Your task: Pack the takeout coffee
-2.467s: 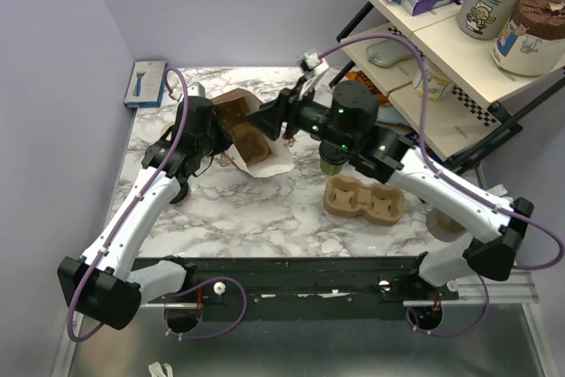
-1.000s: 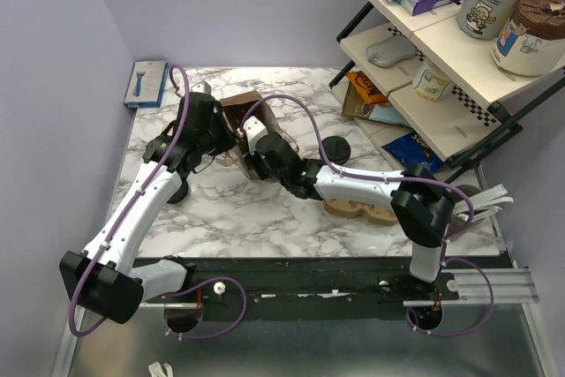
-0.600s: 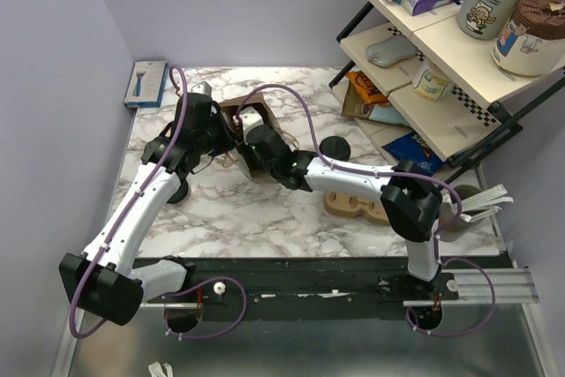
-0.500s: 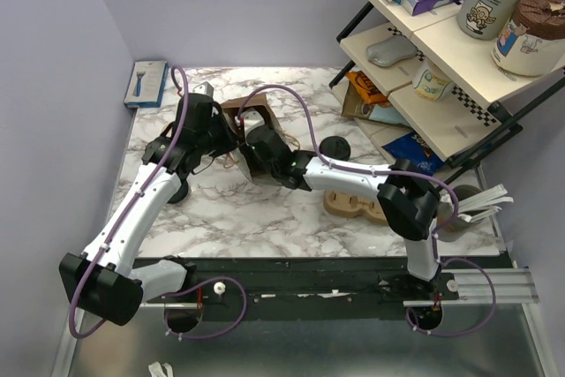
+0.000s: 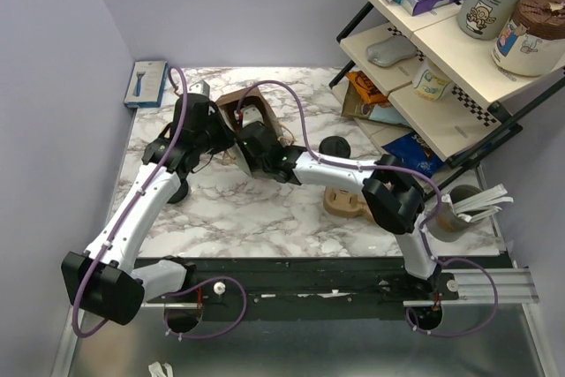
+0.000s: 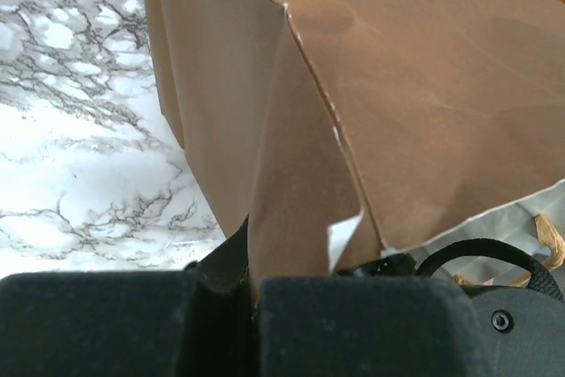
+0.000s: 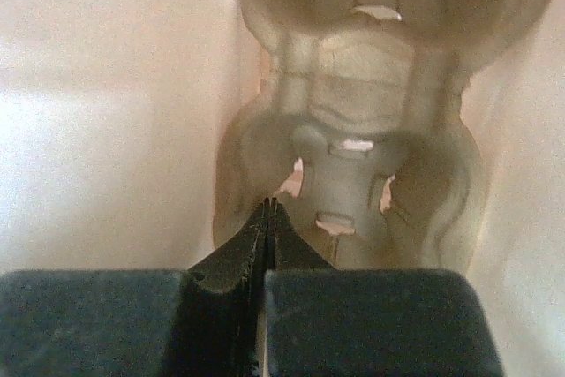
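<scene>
The brown paper bag (image 5: 250, 105) stands upright left of the table's middle, mouth upward. My left gripper (image 5: 225, 134) is shut on a fold of the bag's edge (image 6: 291, 218). My right gripper (image 5: 252, 140) reaches inside the bag; its fingers (image 7: 269, 218) are shut and empty, just above a brown pulp cup tray (image 7: 353, 130) at the bag's bottom. The takeout coffee (image 5: 334, 146) stands on the table right of the bag, its black lid showing, apart from both grippers.
A second pulp tray (image 5: 346, 205) lies under the right arm near the front. A grey cup with paper strips (image 5: 450, 218) stands far right. A shelf rack (image 5: 441, 50) with snack packets (image 5: 371, 94) borders the right. A blue box (image 5: 146, 84) sits back left.
My right arm has dropped low and stretched left, pushing its shut gripper deeper into the bag. The left gripper has kept hold of the bag's edge, and the bag has shifted slightly.
</scene>
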Tool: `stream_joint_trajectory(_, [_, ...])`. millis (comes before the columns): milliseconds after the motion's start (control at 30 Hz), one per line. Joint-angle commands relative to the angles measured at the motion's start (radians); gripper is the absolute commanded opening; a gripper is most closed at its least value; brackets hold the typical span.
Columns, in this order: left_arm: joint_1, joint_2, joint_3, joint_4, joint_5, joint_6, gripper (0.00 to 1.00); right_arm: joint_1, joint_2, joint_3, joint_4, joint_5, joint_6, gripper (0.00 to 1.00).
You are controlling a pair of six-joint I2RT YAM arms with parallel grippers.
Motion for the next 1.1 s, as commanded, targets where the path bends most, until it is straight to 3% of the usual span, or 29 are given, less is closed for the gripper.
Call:
stream_joint_trajectory(0, [-0.038,0.0,-0.013,-0.028,0.223,-0.03,0.0,-0.021,0.088,0.076,0.018,0.069,0.049,0.08])
stream_joint_trajectory(267, [-0.038,-0.009,-0.007,-0.039,0.224,-0.03,0.0,-0.06,0.154,0.045,-0.018,-0.003,0.126,0.08])
stream_joint_trajectory(633, [-0.04,-0.011,0.001,-0.04,0.221,-0.03,0.0,-0.074,0.209,0.093,-0.039,-0.044,0.113,0.07])
stream_joint_trajectory(667, [-0.038,-0.014,0.002,-0.043,0.215,-0.03,0.0,-0.074,0.217,0.099,-0.047,-0.043,0.127,0.03])
stream_joint_trajectory(833, [-0.04,-0.02,0.018,-0.07,0.186,-0.034,0.0,-0.074,0.195,0.113,-0.146,-0.083,0.176,0.04])
stream_joint_trajectory(1067, [-0.037,-0.006,-0.004,-0.073,0.157,-0.03,0.0,-0.072,0.11,0.055,-0.128,-0.092,0.199,0.04])
